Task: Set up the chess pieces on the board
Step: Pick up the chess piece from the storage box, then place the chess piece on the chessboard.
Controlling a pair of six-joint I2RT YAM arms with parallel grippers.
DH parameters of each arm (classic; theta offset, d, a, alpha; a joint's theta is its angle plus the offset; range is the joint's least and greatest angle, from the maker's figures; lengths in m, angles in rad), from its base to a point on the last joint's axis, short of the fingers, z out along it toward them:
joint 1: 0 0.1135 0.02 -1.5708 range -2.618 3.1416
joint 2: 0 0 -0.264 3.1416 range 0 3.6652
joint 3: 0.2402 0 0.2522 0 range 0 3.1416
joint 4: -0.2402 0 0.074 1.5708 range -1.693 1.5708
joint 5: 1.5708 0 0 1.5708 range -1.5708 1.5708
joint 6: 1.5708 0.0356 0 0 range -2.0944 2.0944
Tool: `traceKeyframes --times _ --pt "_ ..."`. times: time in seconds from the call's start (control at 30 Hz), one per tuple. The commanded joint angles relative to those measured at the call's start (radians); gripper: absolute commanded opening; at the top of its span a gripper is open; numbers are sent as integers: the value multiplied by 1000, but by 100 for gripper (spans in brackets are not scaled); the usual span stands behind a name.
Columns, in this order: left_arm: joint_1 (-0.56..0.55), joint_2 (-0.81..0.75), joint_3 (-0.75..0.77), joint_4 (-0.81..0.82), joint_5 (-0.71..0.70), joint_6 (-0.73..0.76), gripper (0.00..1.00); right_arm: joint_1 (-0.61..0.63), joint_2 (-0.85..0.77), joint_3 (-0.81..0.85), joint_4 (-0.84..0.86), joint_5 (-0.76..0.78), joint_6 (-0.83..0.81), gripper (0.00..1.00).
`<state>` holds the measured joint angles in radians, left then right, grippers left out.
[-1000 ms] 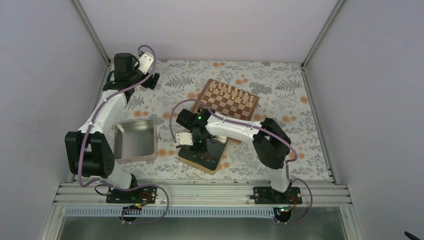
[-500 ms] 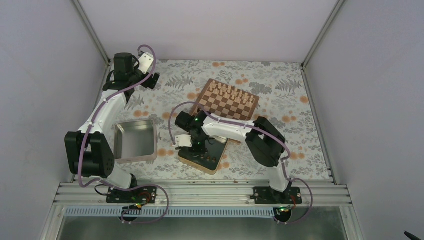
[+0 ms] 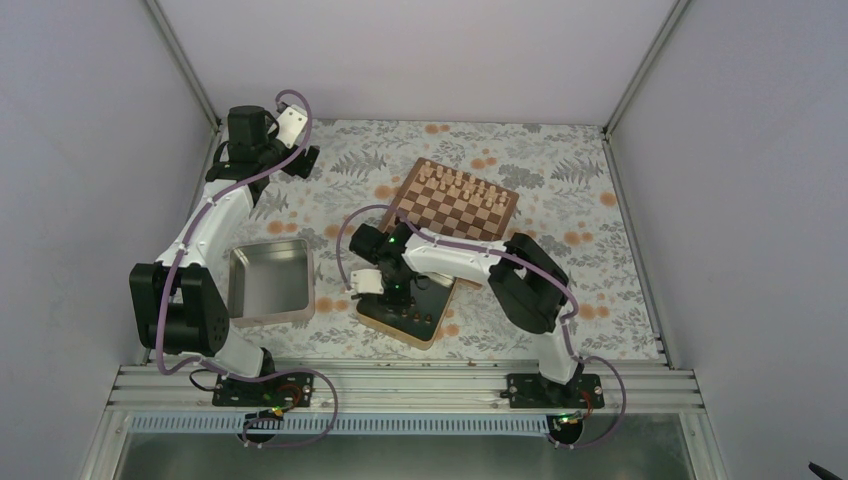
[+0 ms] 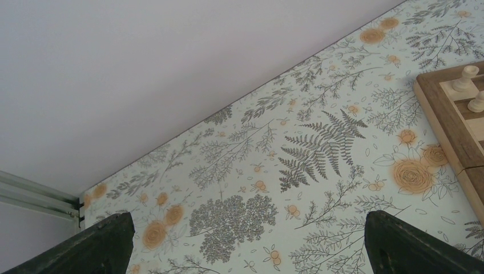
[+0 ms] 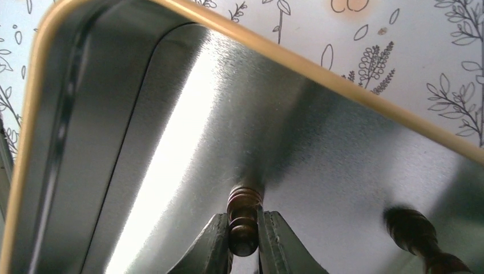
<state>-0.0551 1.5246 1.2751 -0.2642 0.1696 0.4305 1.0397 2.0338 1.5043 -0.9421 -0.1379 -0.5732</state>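
My right gripper [image 5: 244, 235] is shut on a dark brown chess piece [image 5: 243, 220] that stands on the floor of a metal tin [image 5: 171, 114]. A second dark piece [image 5: 419, 234] stands to its right, blurred. From above, the right gripper [image 3: 392, 290] reaches down into that tin [image 3: 372, 315], where a few more dark chess pieces [image 3: 412, 318] stand. The board [image 3: 458, 205] lies behind it, with pale tan chessmen [image 3: 455, 184] along its far rows. My left gripper [image 3: 300, 160] hovers open at the back left, its two fingertips [image 4: 108, 245] far apart over the patterned cloth.
A second square metal tin [image 3: 270, 283] sits at the front left with nothing visible inside it. The board's corner [image 4: 451, 123] with two pale chessmen shows at the right of the left wrist view. White walls and metal rails enclose the table.
The right gripper has closed on the dark chess piece in the tin. The right arm shifted slightly left and down. The left arm has stayed still.
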Motion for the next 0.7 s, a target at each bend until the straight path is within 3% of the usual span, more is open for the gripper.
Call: traceKeyframes --times 0.0,0.27,0.67 --pt "-2 -14 14 7 13 -1 100 3 -58 26 -16 43 10 13" --pt "-2 -22 14 7 9 -1 100 -64 -129 148 -82 102 0 12" --pt "-2 -27 8 14 0 2 100 -361 -55 351 -122 168 -88 11"
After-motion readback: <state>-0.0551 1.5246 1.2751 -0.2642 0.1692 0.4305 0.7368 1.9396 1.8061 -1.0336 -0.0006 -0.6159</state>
